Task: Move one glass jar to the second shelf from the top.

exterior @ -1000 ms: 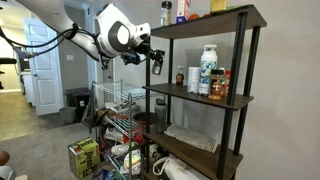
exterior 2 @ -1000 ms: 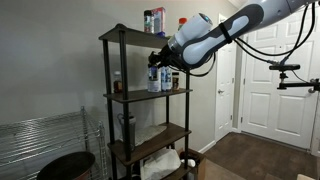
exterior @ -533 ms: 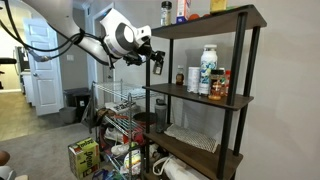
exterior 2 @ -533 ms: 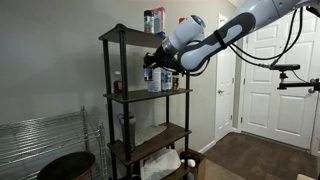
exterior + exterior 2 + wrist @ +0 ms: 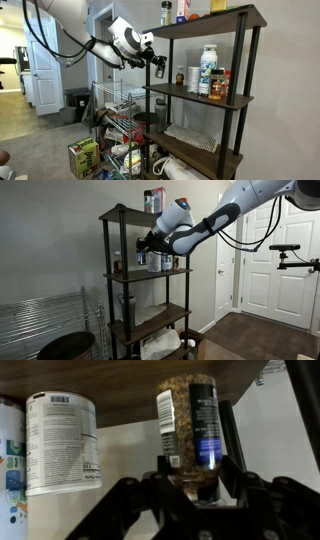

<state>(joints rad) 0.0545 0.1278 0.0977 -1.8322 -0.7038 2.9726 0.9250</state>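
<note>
My gripper (image 5: pixel 157 61) is shut on a slim glass jar (image 5: pixel 159 68) with dark grainy contents, held in the air just outside the rack's front post, level with the gap above the second shelf from the top (image 5: pixel 198 98). In the wrist view the jar (image 5: pixel 188 420) stands between the fingers of the gripper (image 5: pixel 195 478), with a dark wooden board (image 5: pixel 110 375) across the top of the picture. In an exterior view the gripper (image 5: pixel 146 248) and jar hang at the rack's near side above that shelf (image 5: pixel 128 276). A like jar (image 5: pixel 166 13) stands on the top shelf.
On the second shelf stand a white canister (image 5: pixel 192 83), a small brown bottle (image 5: pixel 181 76) and red-lidded spice jars (image 5: pixel 220 85); the canister (image 5: pixel 60 445) is left of the jar in the wrist view. A wire basket cart (image 5: pixel 118 110) stands beside the rack.
The arm has carried the jar closer to the rack, up to the front post at the level of the second shelf. The grip on the jar is unchanged.
</note>
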